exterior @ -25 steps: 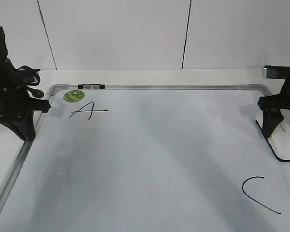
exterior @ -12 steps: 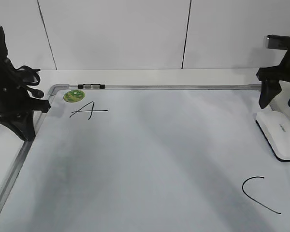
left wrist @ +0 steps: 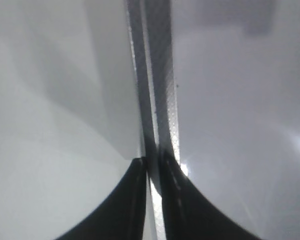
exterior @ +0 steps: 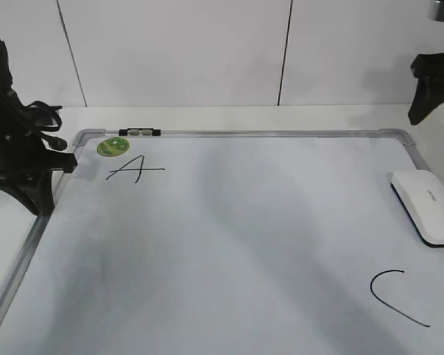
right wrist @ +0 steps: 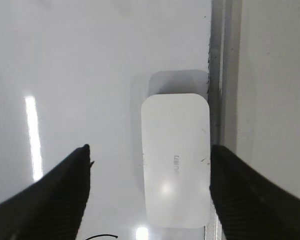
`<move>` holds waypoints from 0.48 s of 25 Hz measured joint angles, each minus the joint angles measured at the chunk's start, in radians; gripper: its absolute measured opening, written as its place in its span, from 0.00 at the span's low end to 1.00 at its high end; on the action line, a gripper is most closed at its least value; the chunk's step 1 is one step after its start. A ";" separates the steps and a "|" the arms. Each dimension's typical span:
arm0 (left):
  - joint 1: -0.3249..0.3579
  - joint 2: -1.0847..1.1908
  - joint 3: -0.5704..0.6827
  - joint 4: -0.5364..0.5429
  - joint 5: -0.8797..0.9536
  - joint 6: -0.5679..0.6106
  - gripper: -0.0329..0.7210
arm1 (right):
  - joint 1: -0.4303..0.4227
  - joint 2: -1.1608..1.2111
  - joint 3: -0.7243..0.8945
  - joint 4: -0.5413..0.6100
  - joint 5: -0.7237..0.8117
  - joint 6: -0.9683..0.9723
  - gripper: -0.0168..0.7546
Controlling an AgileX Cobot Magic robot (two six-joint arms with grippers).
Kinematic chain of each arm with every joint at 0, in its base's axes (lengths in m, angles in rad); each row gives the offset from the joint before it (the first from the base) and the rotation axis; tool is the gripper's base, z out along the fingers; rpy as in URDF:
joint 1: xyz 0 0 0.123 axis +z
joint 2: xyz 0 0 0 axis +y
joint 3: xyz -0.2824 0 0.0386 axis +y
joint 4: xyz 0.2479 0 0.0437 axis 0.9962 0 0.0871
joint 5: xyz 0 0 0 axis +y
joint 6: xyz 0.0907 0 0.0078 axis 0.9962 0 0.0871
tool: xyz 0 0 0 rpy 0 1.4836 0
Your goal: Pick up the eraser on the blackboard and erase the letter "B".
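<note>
The white eraser (exterior: 425, 205) lies flat on the blackboard (exterior: 229, 244) by its right frame; it also shows in the right wrist view (right wrist: 176, 159). My right gripper (exterior: 436, 100) is open and empty, raised well above and behind the eraser; in its wrist view the jaws (right wrist: 149, 152) span the eraser from high up. My left gripper (exterior: 29, 194) is shut and rests over the board's left frame (left wrist: 157, 100). A black "A" (exterior: 135, 169) and a black "C" (exterior: 396, 296) are on the board. No letter "B" is visible.
A round green sticker (exterior: 112, 146) sits at the board's far left corner, next to a small black-and-silver clip (exterior: 140, 132) on the top frame. A white wall with dark seams stands behind the table.
My right gripper has let go of the eraser and risen up and back, away from it. The eraser stays by the right frame. The left arm has not moved.
</note>
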 joint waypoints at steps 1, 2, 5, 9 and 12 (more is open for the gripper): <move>0.000 0.000 0.000 0.000 0.000 0.002 0.14 | 0.000 -0.009 0.000 0.000 0.002 0.000 0.79; 0.000 0.000 0.000 0.002 0.002 0.002 0.17 | 0.000 -0.015 0.000 0.002 0.002 0.000 0.79; 0.000 0.000 -0.006 0.013 0.002 0.002 0.33 | 0.000 -0.038 0.000 0.004 0.003 0.003 0.79; 0.000 0.000 -0.006 0.015 0.010 0.002 0.54 | 0.000 -0.062 0.000 0.006 0.005 0.003 0.79; 0.000 -0.021 -0.006 0.017 0.029 0.002 0.58 | 0.000 -0.080 0.000 0.010 0.009 0.003 0.79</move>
